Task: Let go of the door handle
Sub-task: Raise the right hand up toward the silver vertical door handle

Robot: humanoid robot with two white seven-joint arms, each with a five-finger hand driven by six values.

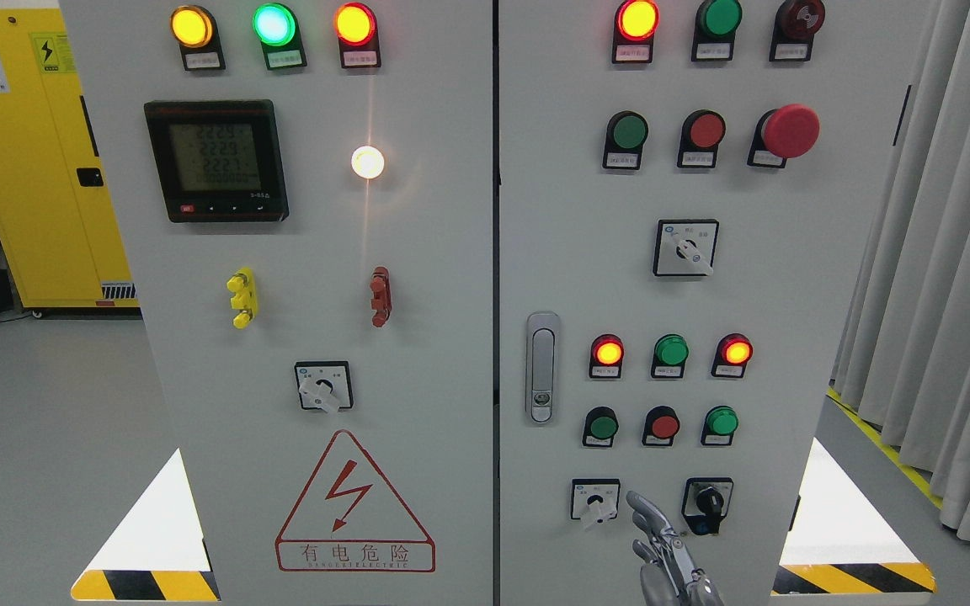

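Near the cabinet's bottom edge, the right hand (662, 547) hangs loosely spread, clear of the door handle (542, 368), so release looks done.

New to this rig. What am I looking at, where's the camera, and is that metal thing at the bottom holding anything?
One picture, taken from a camera on a humanoid robot's head, facing a grey electrical cabinet with two doors. The doors carry lit indicator lamps, push buttons, rotary switches, a digital meter and a red emergency stop. The tall silver piece on the right door is the door handle. The metal thing at the bottom is one of the robot's hands, fingers loose, holding nothing, below the handle and apart from it. It is the right hand.
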